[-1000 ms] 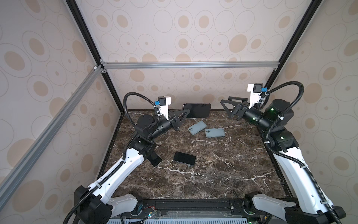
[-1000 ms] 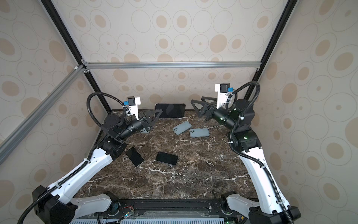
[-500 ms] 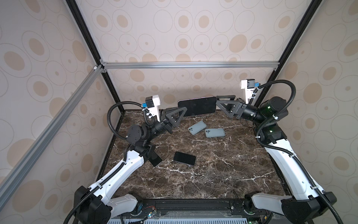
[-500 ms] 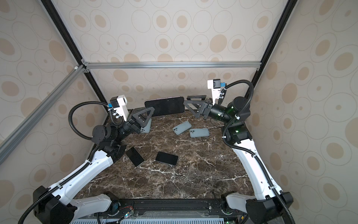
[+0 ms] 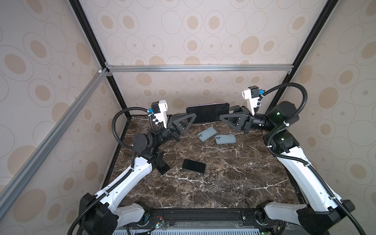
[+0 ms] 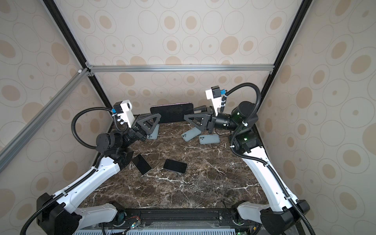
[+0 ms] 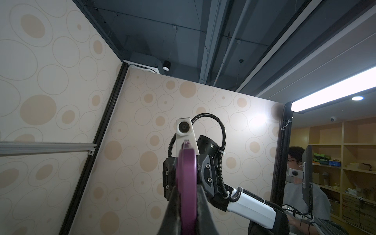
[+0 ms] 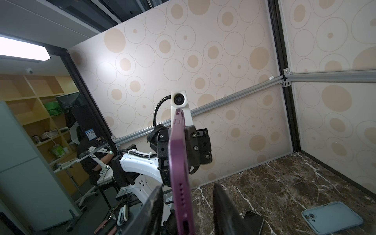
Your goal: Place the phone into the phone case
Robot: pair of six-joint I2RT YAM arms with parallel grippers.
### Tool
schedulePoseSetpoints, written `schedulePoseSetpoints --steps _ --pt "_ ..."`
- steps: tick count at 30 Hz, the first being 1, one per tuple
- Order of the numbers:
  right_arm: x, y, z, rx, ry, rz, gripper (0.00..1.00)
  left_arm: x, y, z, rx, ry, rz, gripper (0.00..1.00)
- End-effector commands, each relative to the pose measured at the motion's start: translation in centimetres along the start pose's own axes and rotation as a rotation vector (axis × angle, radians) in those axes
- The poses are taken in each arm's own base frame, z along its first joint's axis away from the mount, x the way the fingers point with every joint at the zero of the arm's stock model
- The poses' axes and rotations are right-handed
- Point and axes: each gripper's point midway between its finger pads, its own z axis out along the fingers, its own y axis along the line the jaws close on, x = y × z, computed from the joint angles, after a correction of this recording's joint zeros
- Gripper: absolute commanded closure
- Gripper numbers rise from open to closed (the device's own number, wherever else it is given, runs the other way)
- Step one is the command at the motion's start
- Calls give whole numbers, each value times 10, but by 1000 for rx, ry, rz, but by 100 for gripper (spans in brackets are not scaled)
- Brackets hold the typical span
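A phone (image 5: 207,114) (image 6: 172,112) with a dark screen and a purple frame hangs level in the air high over the table. My left gripper (image 5: 192,118) (image 7: 186,189) is shut on its left end. My right gripper (image 5: 222,118) (image 8: 189,185) straddles the right end of the phone (image 8: 180,173), its jaws open with a gap on each side. Two grey-blue phone cases (image 5: 207,133) (image 5: 225,139) lie on the marble below. A third case (image 6: 153,132) lies partly hidden behind the left gripper.
Two black phones (image 5: 193,165) (image 5: 161,166) lie on the marble table (image 5: 234,183) near the left arm. Patterned walls close in the back and both sides. A metal crossbar (image 5: 193,68) runs along the back wall above the grippers.
The left gripper has lifted the phone higher. The right gripper has swung in around the phone's right end, and its jaws have narrowed.
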Motion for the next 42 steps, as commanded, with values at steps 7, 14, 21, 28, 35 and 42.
schedulePoseSetpoints --steps 7,14,21,28,35,42 --pt "-6 13 2 -28 1 -47 66 -12 -21 -2 66 -28 35 100" --pt "-5 12 3 -27 4 -45 91 -9 -19 -2 63 -19 37 100" --pt "-5 16 -1 -1 -6 -93 100 -14 -17 -7 23 -54 77 87" --pt "-8 20 -8 42 -32 -153 100 -29 -16 -19 -86 -118 179 33" --pt "-6 15 -13 104 -41 -174 100 -55 14 -54 -431 -224 328 36" --pt "-7 -28 -53 544 -35 -213 100 -31 96 -80 -853 -16 352 45"
